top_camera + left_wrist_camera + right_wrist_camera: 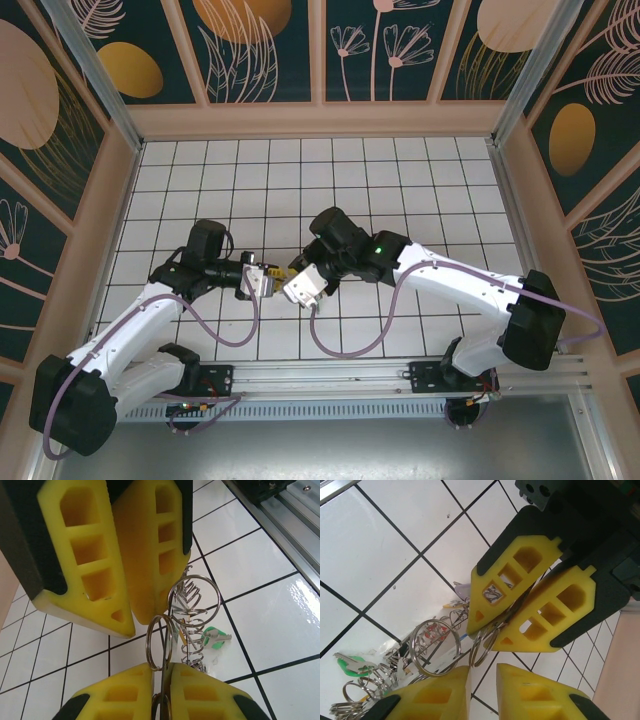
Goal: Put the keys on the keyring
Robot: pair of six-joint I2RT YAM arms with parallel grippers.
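Top view: keyring (pixel 284 271) too tiny to make out. Left wrist: green key (pixel 215 634) half hidden behind other rings (pixel 195 600); keyring's bottom buried inside my left pincer (pixel 160 666), cut by frame edge.

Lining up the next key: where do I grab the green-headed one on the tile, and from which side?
Best bet: take the green key by its plastic head, coming straight down, since it lies flat on the tile. Keep to the blade side: the blade points away from the pile of rings crowding its other end.
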